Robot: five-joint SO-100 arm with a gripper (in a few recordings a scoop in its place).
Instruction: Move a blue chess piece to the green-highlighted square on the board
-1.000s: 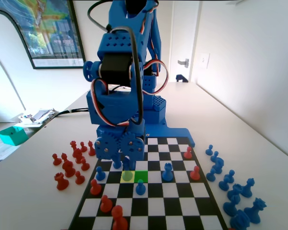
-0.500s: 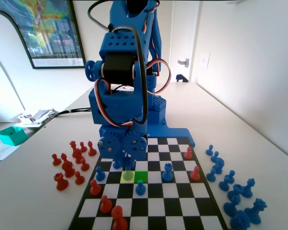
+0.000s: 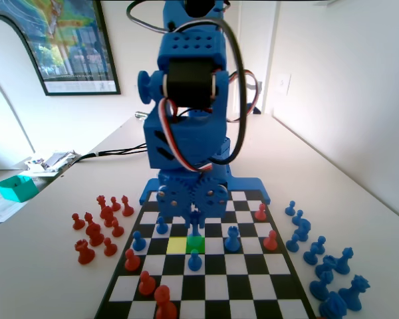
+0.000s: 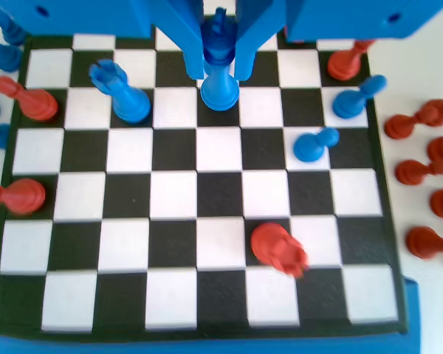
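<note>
My gripper (image 4: 220, 72) is shut on a blue chess piece (image 4: 220, 92), a tall one with a crown-like top that hangs upright between the jaws with its flared base below them. In the fixed view the gripper (image 3: 195, 230) stands low over the green-highlighted square (image 3: 197, 246), which it partly hides. I cannot tell whether the piece's base touches the board (image 3: 213, 286). The yellow square (image 3: 176, 245) just left of the green one is bare.
On the board stand a bigger blue piece (image 3: 233, 238), blue pawns (image 3: 195, 260) (image 3: 139, 240) and red pawns (image 3: 132, 259) (image 3: 270, 240). Several red pieces (image 3: 96, 226) lie off the board on the left and several blue ones (image 3: 319, 266) on the right.
The arm has swung to the right in the fixed view. The blue piece has left the yellow square and now hangs in the gripper over the green square.
</note>
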